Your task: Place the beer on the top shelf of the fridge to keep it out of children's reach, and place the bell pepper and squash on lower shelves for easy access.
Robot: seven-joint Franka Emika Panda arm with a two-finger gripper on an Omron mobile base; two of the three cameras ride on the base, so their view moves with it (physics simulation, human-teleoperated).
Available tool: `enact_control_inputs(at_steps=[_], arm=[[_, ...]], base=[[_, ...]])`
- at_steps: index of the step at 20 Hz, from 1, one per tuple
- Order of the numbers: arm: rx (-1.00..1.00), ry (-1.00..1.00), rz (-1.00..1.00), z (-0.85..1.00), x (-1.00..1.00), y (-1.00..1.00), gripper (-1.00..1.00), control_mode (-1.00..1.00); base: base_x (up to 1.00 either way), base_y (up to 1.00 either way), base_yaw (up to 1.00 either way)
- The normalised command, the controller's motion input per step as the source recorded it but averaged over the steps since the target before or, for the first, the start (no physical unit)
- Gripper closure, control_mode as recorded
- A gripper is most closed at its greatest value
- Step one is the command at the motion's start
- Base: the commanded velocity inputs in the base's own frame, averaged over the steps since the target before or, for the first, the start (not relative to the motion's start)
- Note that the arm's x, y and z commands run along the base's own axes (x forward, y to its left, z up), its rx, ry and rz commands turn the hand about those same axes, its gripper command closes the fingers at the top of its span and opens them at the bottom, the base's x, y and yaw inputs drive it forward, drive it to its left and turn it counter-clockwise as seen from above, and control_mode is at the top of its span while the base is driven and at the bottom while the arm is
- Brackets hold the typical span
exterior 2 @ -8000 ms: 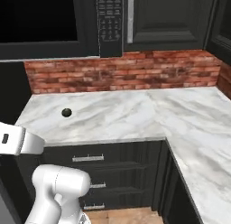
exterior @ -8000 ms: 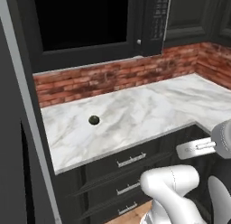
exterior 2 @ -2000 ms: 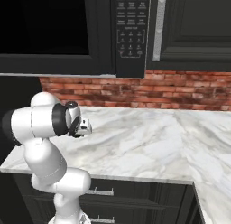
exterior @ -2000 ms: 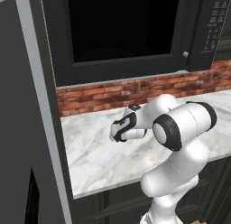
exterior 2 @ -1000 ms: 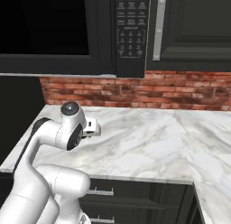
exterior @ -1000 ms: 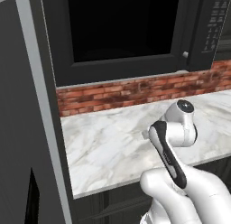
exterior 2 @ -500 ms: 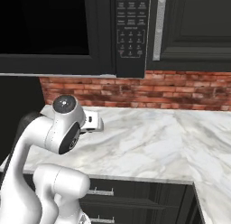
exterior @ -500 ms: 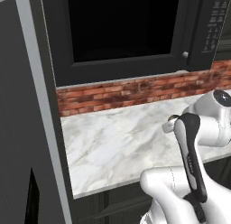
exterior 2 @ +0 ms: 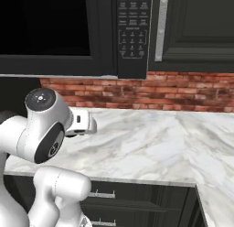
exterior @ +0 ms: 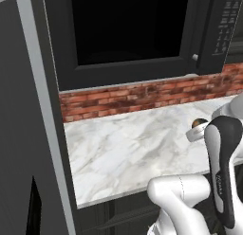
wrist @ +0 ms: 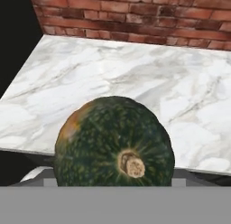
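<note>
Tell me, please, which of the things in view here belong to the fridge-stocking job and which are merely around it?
Belonging to the job:
- squash, close in front of the hand camera, apparently held in the gripper
- fridge, its grey side at the left

Just around:
- microwave
- marble counter
- brick backsplash
- drawers

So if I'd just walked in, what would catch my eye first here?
Probably the dark green squash, looming right in front of the hand camera with its stubby stem facing you. Next, the big white arm bent over the pale marble counter. Behind it runs a red brick wall under a black microwave.
</note>
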Motion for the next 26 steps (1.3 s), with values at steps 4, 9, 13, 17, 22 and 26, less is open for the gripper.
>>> enact_control_inputs(at_steps=[4,9,13,17,22,26], arm=[[-0.01,0.00,0.00,0.12,-0.60,0.00,1.00,-1.00],[0.00,0.00,0.00,0.01,-0.14,0.00,1.00,1.00],[0.00,0.00,0.00,0.00,0.00,0.00,1.00,1.00],[0.00,0.00,0.00,0.00,0.00,0.00,1.00,1.00],[0.00,0.00,0.00,0.00,0.00,0.00,1.00,1.00],[0.00,0.00,0.00,0.00,0.00,0.00,1.00,1.00]], base=[[0.00,0.00,0.00],[-0.73,0.00,0.04],[-1.00,0.00,0.21],[-0.99,0.00,0.39],[-1.00,0.02,0.48],[-0.99,0.27,0.50]])
